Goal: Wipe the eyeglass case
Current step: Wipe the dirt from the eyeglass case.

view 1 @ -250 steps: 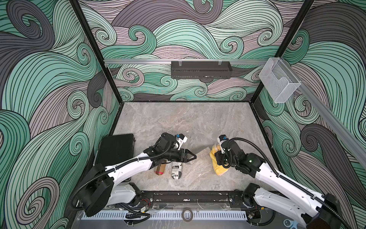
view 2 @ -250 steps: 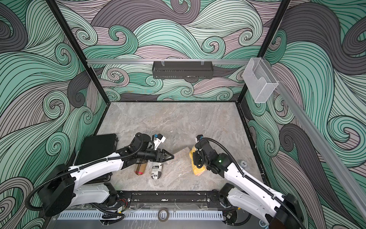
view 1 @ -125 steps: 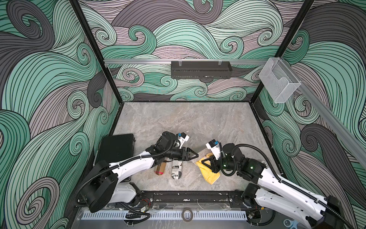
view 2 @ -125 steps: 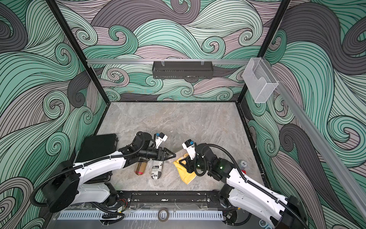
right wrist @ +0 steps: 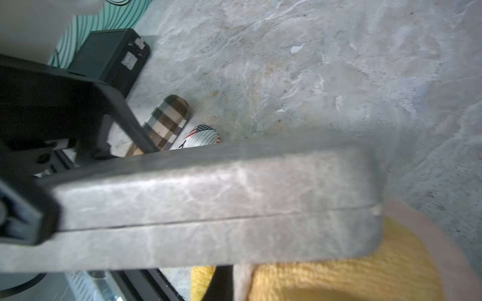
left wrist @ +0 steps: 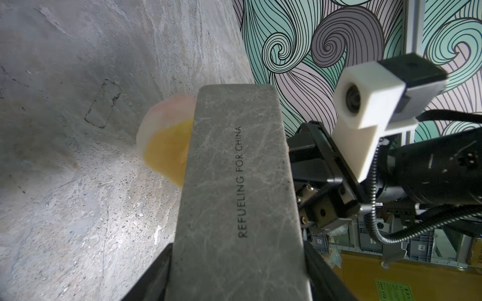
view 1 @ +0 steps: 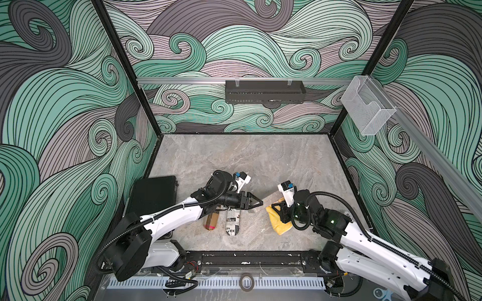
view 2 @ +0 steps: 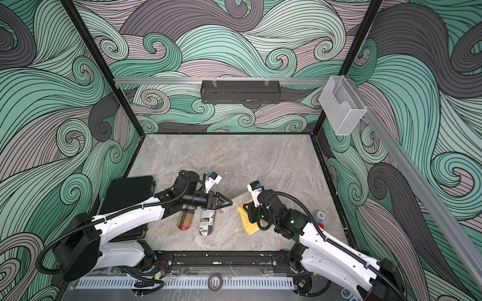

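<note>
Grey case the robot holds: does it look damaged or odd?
The grey case shows pale scratch-like lines criss-crossing its lettered face, wear or perhaps pattern. It is shut, no dents visible.

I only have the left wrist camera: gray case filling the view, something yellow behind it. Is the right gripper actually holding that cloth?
Observer: Yes. In a top view the right gripper is shut on the yellow cloth.
Operator: What else is on the table?
Observer: Two more cases lie on the table: a plaid case and a newsprint case.
Operator: Anything further left?
Observer: A black box at the table's left edge.
</note>
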Tool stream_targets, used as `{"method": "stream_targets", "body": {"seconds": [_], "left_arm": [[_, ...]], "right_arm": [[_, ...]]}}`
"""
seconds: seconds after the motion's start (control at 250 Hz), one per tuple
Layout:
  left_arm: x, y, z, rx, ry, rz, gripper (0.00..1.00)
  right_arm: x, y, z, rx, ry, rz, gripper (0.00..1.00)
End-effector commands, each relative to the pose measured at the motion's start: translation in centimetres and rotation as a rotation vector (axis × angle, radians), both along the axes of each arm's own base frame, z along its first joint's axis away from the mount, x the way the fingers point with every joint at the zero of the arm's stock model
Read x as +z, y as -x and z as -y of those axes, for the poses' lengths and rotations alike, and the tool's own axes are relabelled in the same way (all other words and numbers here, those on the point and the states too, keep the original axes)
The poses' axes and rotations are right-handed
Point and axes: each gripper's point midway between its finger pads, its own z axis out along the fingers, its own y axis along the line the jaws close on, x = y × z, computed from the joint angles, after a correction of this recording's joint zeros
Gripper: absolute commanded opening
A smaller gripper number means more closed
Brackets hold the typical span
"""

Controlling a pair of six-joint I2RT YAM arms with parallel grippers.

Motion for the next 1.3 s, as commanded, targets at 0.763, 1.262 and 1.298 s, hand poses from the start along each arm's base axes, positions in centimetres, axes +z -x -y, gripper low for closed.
{"method": "stream_targets", "body": {"seconds": [0.763,1.262,1.298], "left_arm": [[1.4,0.5,0.4,-0.052,0.05,0.047,0.48],[1.5,0.5,-1.5,-0.037,0.126,0.122,0.47],[1.6,0.6,-1.5,-0.042,0.135,0.128,0.47]], "right_arm": [[4.4,0.7,-3.4,0.144,-0.148,0.051,0.0],[5.8,-3.1,4.9,-0.223,-0.217,-0.011,0.0],[6.6,-2.9,4.5,-0.187,-0.26,-0.016,0.0]]}}
